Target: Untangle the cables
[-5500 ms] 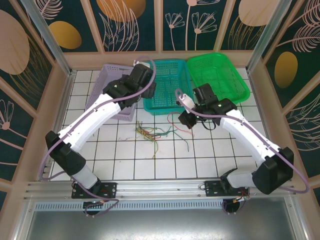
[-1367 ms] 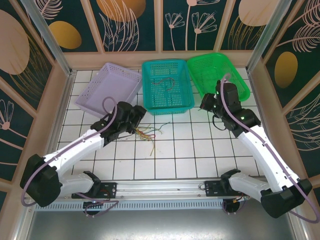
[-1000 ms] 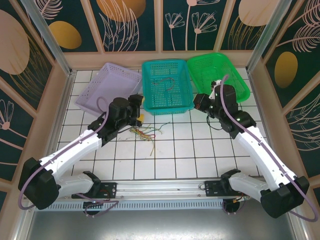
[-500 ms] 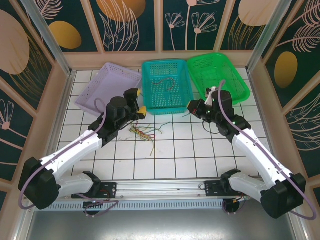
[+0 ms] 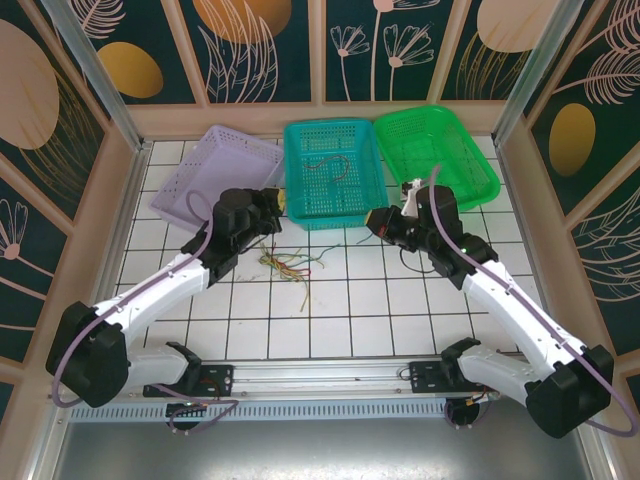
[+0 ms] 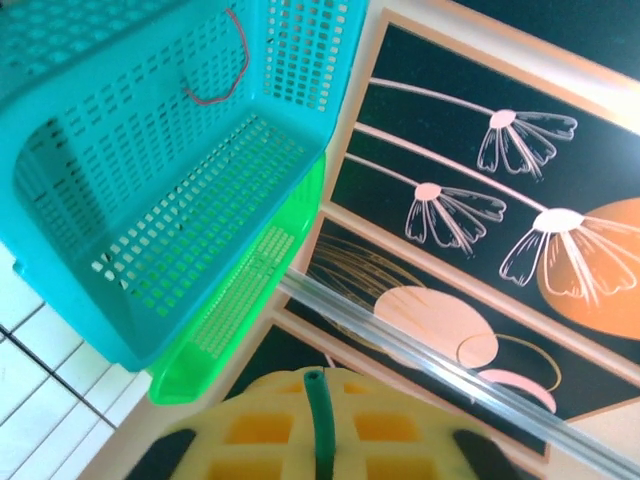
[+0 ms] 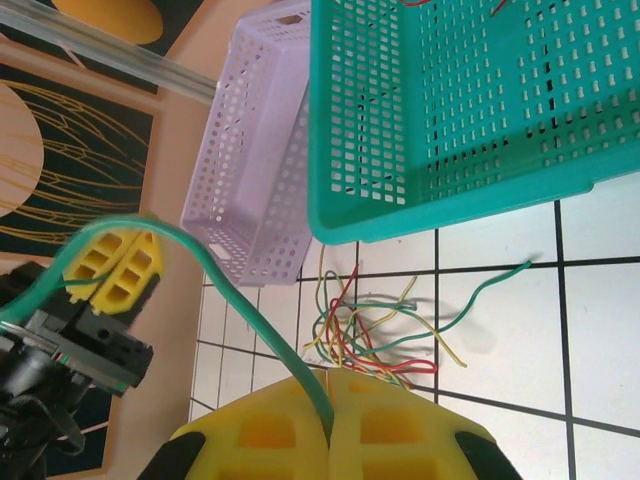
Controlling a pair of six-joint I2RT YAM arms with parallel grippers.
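The cables lie as a tangle of green, yellow and red wires on the white tiles between the arms, also seen as the tangle in the right wrist view. One green cable arcs in the air from my right gripper to my left gripper. Both are shut on it. Its cut end pokes out between the left gripper's yellow pads. From above, the left gripper and right gripper hover by the front corners of the teal basket.
Three baskets stand along the back: purple, teal with a red-brown wire lying in it, and green. Patterned walls enclose the table on three sides.
The left gripper, open half a second ago, has shut on the green cable. The right gripper has carried its end of that cable leftward, closer to the left gripper.
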